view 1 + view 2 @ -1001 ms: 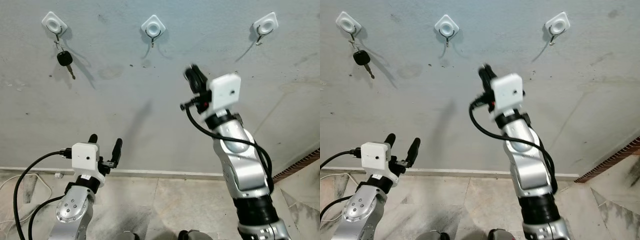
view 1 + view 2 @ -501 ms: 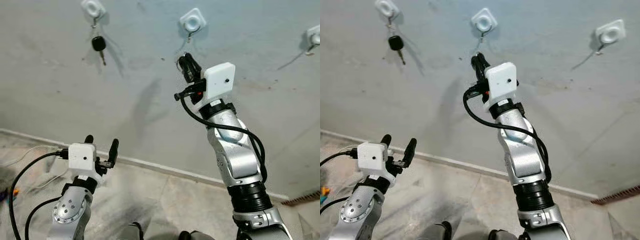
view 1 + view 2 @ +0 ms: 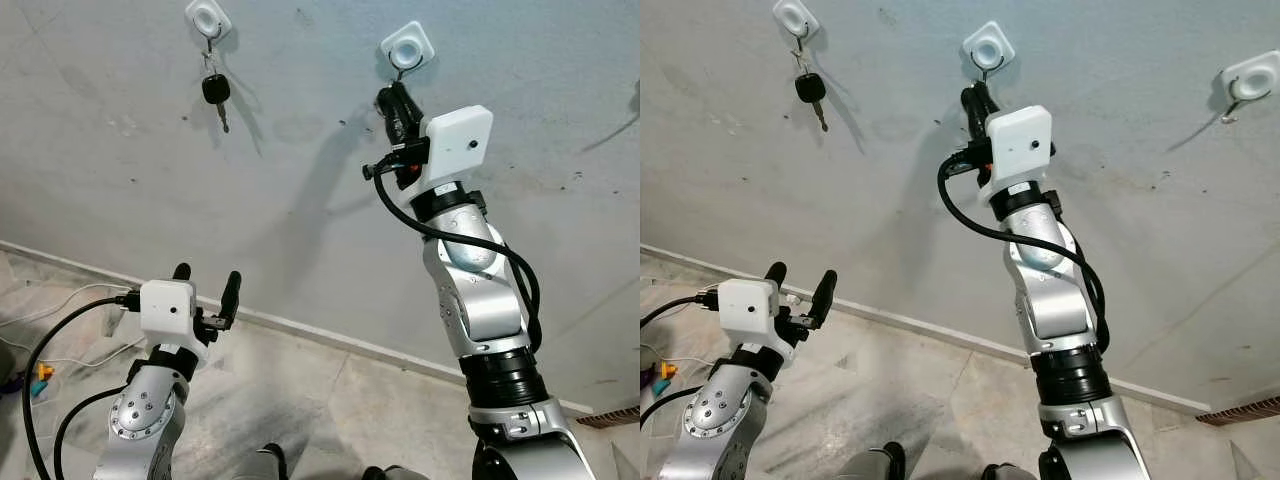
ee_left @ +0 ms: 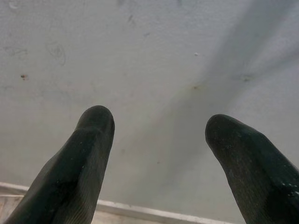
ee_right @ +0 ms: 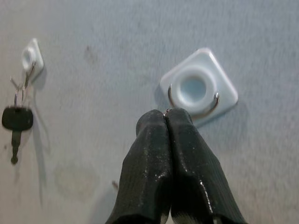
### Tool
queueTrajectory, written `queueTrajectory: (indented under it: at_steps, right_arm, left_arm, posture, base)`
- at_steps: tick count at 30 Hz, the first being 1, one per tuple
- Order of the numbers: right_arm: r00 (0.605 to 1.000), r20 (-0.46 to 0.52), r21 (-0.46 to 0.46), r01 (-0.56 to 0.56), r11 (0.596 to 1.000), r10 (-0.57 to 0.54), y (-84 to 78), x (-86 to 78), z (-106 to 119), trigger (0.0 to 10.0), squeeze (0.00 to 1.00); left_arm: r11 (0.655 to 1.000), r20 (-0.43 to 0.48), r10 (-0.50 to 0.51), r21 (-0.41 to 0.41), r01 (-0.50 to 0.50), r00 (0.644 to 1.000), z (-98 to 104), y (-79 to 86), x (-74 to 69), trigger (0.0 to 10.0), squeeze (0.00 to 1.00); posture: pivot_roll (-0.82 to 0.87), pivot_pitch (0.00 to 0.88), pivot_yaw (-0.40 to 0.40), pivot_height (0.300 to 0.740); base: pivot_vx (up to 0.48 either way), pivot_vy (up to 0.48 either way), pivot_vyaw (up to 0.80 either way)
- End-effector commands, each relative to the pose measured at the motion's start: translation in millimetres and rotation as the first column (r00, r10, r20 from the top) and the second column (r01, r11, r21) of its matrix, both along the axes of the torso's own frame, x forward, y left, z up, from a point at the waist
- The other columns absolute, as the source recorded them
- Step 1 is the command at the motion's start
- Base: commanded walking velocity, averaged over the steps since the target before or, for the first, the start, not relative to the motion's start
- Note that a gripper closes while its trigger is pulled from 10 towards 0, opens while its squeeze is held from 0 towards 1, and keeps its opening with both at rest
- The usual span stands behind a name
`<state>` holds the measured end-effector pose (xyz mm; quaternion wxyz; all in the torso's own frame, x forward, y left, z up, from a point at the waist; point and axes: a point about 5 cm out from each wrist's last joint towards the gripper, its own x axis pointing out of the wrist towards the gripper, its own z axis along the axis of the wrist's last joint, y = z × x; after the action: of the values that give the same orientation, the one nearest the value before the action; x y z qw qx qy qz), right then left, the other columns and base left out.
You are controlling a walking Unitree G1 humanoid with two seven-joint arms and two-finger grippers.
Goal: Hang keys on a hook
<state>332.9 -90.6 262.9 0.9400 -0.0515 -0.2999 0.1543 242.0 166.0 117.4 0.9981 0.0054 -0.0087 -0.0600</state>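
right claw (image 5: 166, 116) pressed together, tips pinching key ring (image 5: 193, 109) at middle hook (image 3: 407, 46) on wall (image 3: 120, 150) | black key (image 3: 215, 92) hangs from leftmost hook (image 3: 207, 17) | left claw (image 3: 206, 287) spread, low, well apart from hooks

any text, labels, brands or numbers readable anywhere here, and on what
None: no readable text in these views.
The black-headed key on the left hook: no legible brand or mark.
The white hook mounts, the wall and the white wrist camera housings: plain, unmarked.
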Motion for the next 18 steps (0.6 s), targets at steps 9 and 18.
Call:
queueTrajectory:
  at_steps: [9, 18]
  right_arm:
    - [0.998, 0.054, 0.030, 0.042, 0.999, -0.044, -7.1, 2.4, 14.1, 10.0, 0.00]
    - [0.998, 0.033, 0.051, 0.059, 0.997, -0.061, -10.2, 6.2, 12.7, 10.0, 0.00]
  left_arm:
    - [1.000, -0.017, -0.014, 0.007, 0.014, 1.000, -3.7, -0.8, 4.9, 10.0, 0.00]
    - [1.000, -0.019, -0.017, 0.008, 0.017, 1.000, -4.5, -0.9, 5.2, 10.0, 0.00]
  posture:
    - [0.12, 0.180, 0.036, 0.740]
    - [0.12, 0.179, 0.037, 0.740]
  base:
    - [0.000, 0.000, 0.00]
    - [0.000, 0.000, 0.00]
